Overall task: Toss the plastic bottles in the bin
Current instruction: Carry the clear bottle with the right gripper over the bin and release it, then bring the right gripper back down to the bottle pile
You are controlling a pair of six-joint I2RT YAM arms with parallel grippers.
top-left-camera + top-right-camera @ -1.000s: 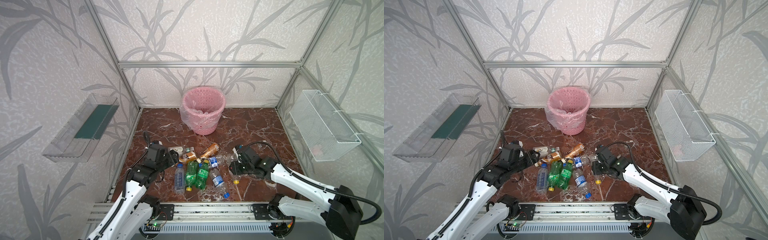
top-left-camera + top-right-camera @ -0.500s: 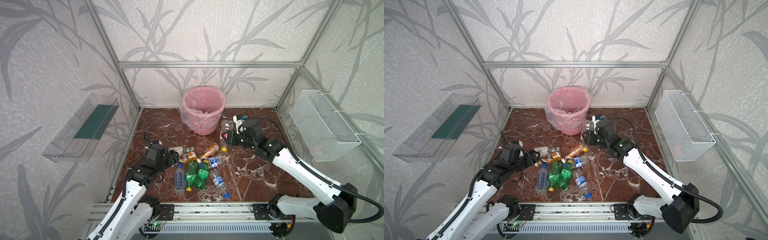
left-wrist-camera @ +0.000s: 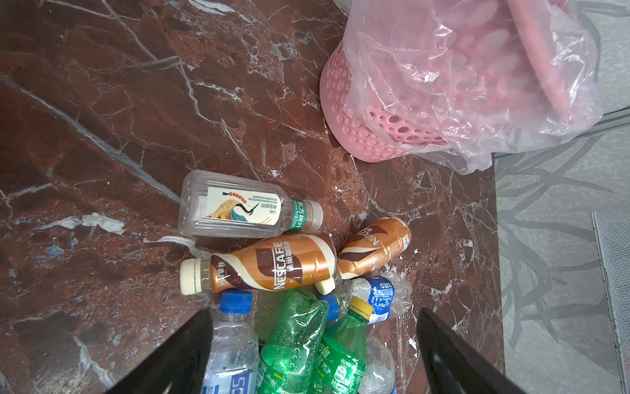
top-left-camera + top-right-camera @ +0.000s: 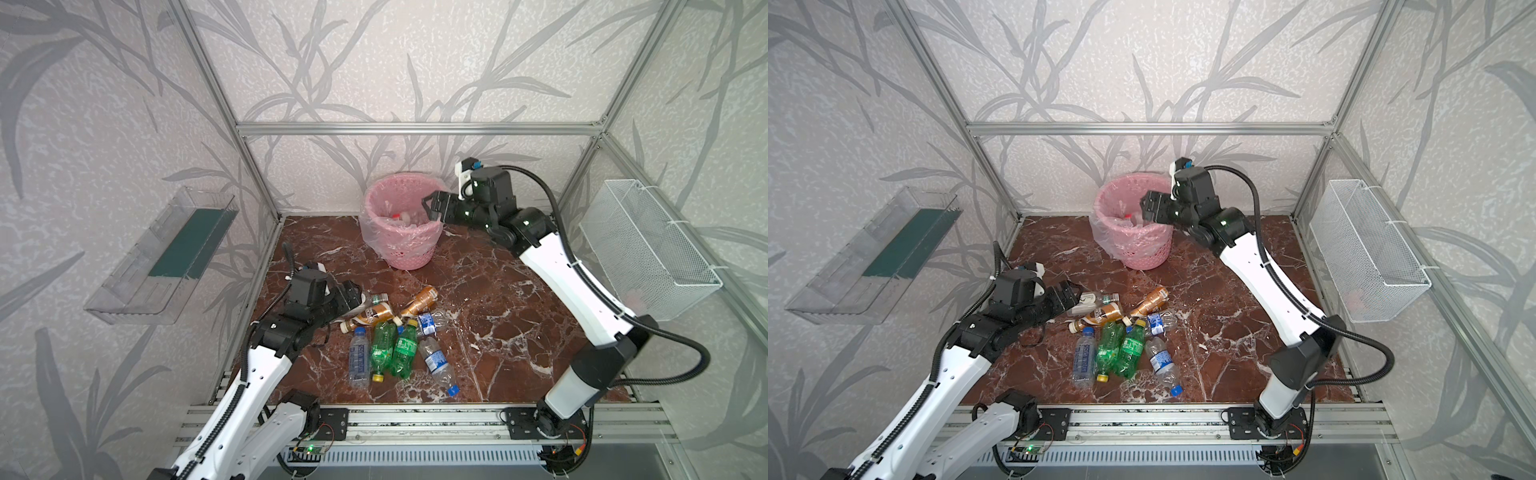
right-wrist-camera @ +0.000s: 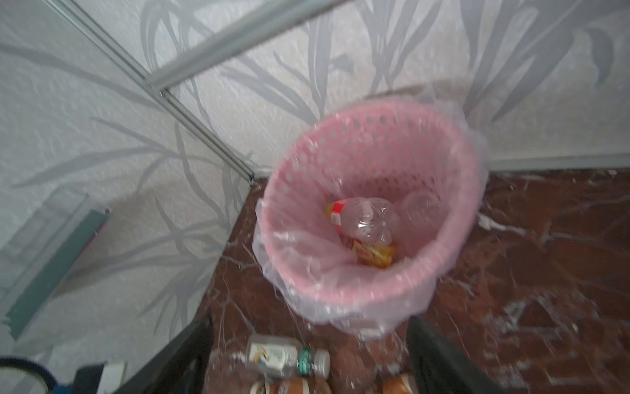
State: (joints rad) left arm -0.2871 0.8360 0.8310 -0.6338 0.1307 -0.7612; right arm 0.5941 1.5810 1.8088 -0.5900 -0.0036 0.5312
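The pink bin (image 4: 401,245) (image 4: 1133,249) stands at the back of the floor with a clear bag liner. Inside it lies a clear bottle with a red label (image 5: 364,218). My right gripper (image 4: 430,208) (image 4: 1148,208) (image 5: 310,324) hangs open and empty over the bin's right rim. Several plastic bottles lie in a pile on the floor: a white-labelled one (image 3: 238,208), two orange-brown (image 3: 272,266), two green (image 4: 392,347) and clear ones with blue labels (image 4: 359,357). My left gripper (image 4: 353,295) (image 4: 1069,295) (image 3: 313,314) is open, well above the floor at the pile's left side, holding nothing.
A white wire mesh basket (image 4: 648,245) hangs on the right wall and a clear tray (image 4: 166,253) on the left wall. Aluminium frame posts edge the marble floor (image 4: 498,316). A rail (image 4: 415,419) runs along the front edge.
My right arm rose from the pile with a clear bottle, swung back to the bin and opened; the bottle now lies inside. My left gripper opened wider and rose a little.
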